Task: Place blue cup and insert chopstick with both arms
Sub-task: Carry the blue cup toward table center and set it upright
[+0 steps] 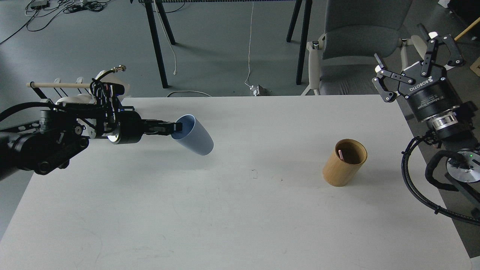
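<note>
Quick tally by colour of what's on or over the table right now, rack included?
Blue: 1, the blue cup, held in the left pincer
Tan: 1, the wooden holder
Pink: 1, the chopstick inside the holder
Black: 1, the wire rack
White: 2, the cups on the rack
Total: 6

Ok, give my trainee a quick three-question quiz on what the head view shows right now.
1. True or false: the blue cup stands upright on the table.
2. Which claw holds the cup: A) left claw B) right claw?
3. Fill in: the pink chopstick sits inside the ____ holder.

Key: 1 false, it is tilted, gripped at its rim. 2 A; the right one is open and holds nothing. 3 wooden.
</note>
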Robot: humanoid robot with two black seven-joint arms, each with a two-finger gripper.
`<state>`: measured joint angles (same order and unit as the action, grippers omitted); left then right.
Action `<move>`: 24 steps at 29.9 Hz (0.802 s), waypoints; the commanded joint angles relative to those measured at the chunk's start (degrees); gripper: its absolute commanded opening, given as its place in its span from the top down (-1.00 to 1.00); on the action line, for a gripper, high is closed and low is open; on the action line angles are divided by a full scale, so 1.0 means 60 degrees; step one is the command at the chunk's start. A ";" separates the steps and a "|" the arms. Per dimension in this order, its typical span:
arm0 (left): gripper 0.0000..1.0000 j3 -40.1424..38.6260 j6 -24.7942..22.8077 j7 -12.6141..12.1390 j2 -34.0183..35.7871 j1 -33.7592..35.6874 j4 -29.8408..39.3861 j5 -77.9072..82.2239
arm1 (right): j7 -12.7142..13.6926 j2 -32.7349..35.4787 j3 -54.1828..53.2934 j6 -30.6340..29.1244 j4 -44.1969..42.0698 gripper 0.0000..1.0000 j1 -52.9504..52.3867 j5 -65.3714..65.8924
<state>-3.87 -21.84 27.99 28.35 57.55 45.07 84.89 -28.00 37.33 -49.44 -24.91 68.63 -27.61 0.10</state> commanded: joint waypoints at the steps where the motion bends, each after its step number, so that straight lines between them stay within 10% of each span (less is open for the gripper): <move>1: 1.00 0.1534 -0.0051 0.0002 -0.2303 0.1070 -0.1954 -0.0012 | 0.0000 0.0003 -0.0065 0.0181 -0.0189 -0.86 -0.0056 -0.0032; 7: 0.99 0.2913 -0.0036 0.0002 -0.4284 0.1642 -0.3482 0.0061 | 0.0000 -0.0011 0.0008 0.0401 -0.0291 -0.86 -0.0071 -0.0032; 24: 0.74 0.4336 -0.0138 0.0002 -0.4491 0.1863 -0.3395 0.0061 | 0.0000 -0.0026 0.0052 0.0372 -0.0467 -0.87 -0.0056 -0.0002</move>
<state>22.12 -22.02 28.00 1.23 68.81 24.30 85.31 -28.00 37.18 -49.13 -22.65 65.82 -27.96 0.11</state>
